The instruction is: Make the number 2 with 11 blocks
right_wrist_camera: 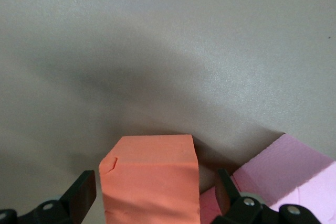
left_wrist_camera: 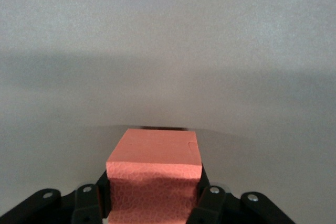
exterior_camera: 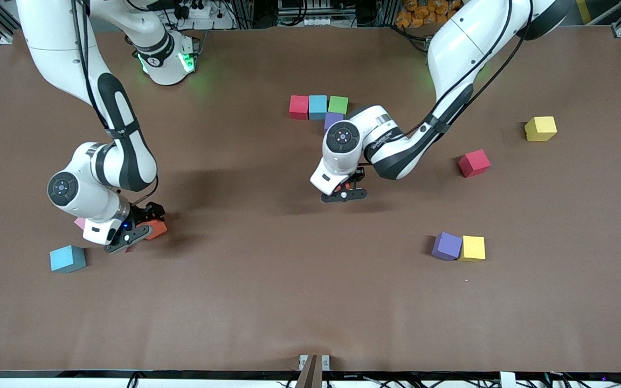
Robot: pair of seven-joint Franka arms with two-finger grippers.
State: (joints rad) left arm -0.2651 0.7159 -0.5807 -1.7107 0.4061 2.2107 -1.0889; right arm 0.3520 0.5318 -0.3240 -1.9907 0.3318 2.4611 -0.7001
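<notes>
Brown table; left hand clenched on salmon block; right hand released, straddling orange block.

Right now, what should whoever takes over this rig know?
Left gripper: shut on a reddish block, over bare mid-table.
Right gripper: open, straddling the orange block; pink block beside it.
Done: four placed, a row of red, light blue and green, with purple against green's camera side.
Left: the rest, the held one included.
Loose: yellow block and red block toward the left arm's end; purple-yellow pair nearer the camera; blue block by the right gripper.
</notes>
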